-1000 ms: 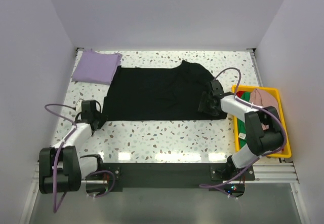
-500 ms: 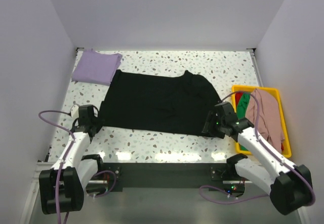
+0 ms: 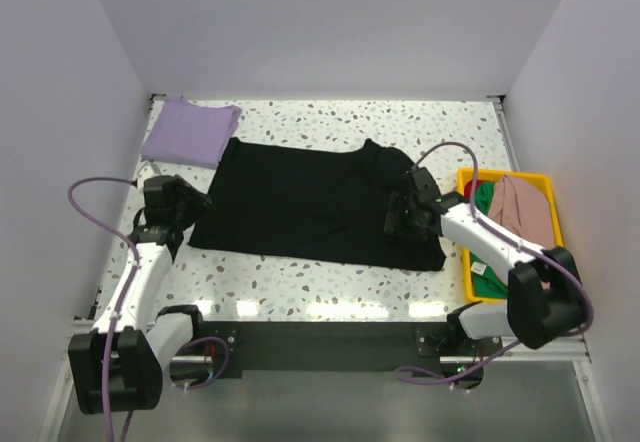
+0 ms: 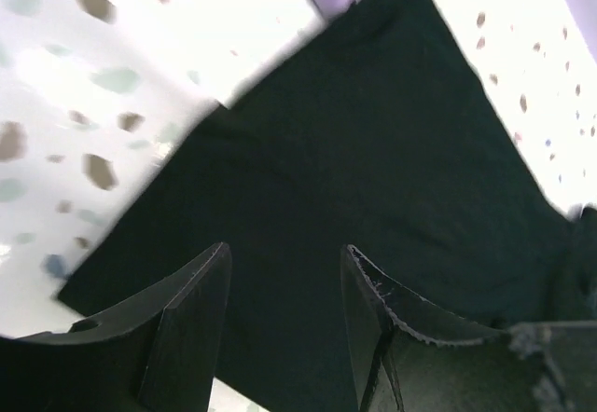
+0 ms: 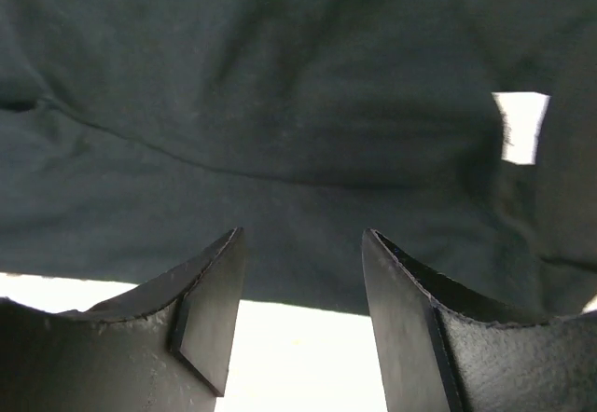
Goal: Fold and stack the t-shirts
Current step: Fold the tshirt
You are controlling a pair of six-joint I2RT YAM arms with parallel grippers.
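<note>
Black t-shirt (image 3: pixel 310 197) lies spread flat now, and our left gripper (image 4: pixel 284 263) springs open, letting its edge go. Our right gripper (image 5: pixel 303 244) hovers, jaws apart. Folding looks next.

Bright, even light from overhead; in the top view the speckled table (image 3: pixel 300 272) glares white in patches along its 6 o'clock edge. The black t-shirt (image 3: pixel 300 202) swallows detail, its folds barely readable. In the left wrist view the tabletop is blown out at 10 o'clock and the cloth edges are smeared. The near fingers (image 5: pixel 210 309) are dark silhouettes
</note>
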